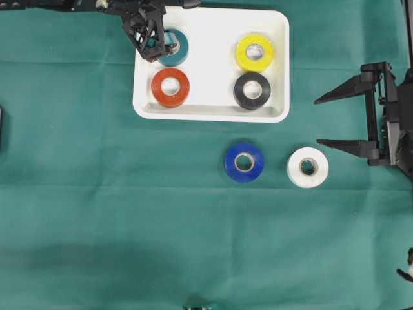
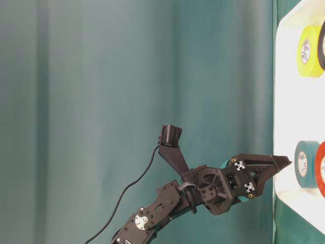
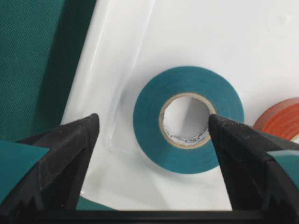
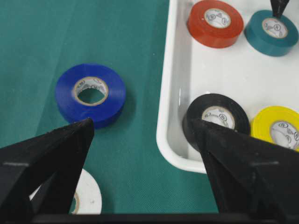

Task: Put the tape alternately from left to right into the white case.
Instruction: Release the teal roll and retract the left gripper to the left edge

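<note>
Right now your left claw (image 1: 157, 44) is hanging over the upper left corner of the white case (image 1: 277, 26) in the overhead view, its jaws standing wide apart with the teal roll (image 1: 177, 48) lying flat on the case floor between and below them; in the left wrist view you are seeing that roll (image 3: 188, 118) resting free, with one finger (image 3: 60, 158) at the lower left and the other at the lower right, neither pressing on it. You are looking at four rolls lying in the case: the teal one at upper left, the red roll (image 1: 170, 87) just below it, the yellow roll (image 1: 254, 53) at upper right and the black roll (image 1: 251, 90) under that. The two pairs are sitting well apart, with bare white floor between them. Outside the case, on the green worktop (image 1: 77, 194), the blue roll (image 1: 244, 162) and the white roll (image 1: 307, 167) are lying side by side below the case's lower right corner, near each other but not touching. Your right claw (image 1: 329, 121) is waiting at the right edge of the overhead view, jaws spread and holding nothing, its tips pointing left toward the gap between the case and the white roll. From the right wrist view you are facing the blue roll (image 4: 90, 94) at left and the case rim (image 4: 164, 121) at right.
</note>
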You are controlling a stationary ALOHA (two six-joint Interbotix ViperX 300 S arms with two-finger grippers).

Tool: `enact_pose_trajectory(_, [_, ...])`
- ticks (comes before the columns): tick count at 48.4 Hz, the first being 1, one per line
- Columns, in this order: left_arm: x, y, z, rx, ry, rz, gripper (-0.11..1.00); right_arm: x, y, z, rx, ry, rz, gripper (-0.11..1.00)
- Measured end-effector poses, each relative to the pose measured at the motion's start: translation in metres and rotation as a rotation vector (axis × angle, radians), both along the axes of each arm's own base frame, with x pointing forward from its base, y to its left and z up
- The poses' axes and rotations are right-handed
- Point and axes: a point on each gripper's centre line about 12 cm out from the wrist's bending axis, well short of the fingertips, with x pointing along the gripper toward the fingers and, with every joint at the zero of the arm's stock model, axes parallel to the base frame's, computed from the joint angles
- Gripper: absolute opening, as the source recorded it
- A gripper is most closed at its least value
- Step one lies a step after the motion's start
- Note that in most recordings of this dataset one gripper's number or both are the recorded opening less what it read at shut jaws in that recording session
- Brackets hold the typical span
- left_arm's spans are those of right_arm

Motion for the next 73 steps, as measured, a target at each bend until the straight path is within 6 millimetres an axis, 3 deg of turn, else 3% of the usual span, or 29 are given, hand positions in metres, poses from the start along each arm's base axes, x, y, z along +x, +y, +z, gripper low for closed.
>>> enact_pose_trajectory(11, [-0.001,-0.001,0.002,0.001,-0.005,0.001,0.92,-0.001,0.000,-0.001,0.000,0.003,0.000,0.59])
enact_pose_trajectory(19, [-0.010,-0.005,0.019,0.013,-0.031,0.004,0.92,0.000,0.000,-0.001,0.000,0.002,0.000,0.59])
enact_pose_trajectory(49, [-0.104,-0.051,0.035,0.010,-0.038,0.013,0.92,-0.001,0.000,0.000,0.000,-0.005,0.000,0.59])
enact_pose_trajectory(63, [-0.135,-0.066,0.031,0.012,-0.042,0.013,0.92,-0.001,0.000,0.001,-0.001,-0.009,0.001,0.59])
enact_pose_trajectory(73, [-0.146,-0.073,0.036,0.034,-0.098,0.015,0.91,-0.002,0.000,0.001,0.000,-0.011,0.000,0.59])
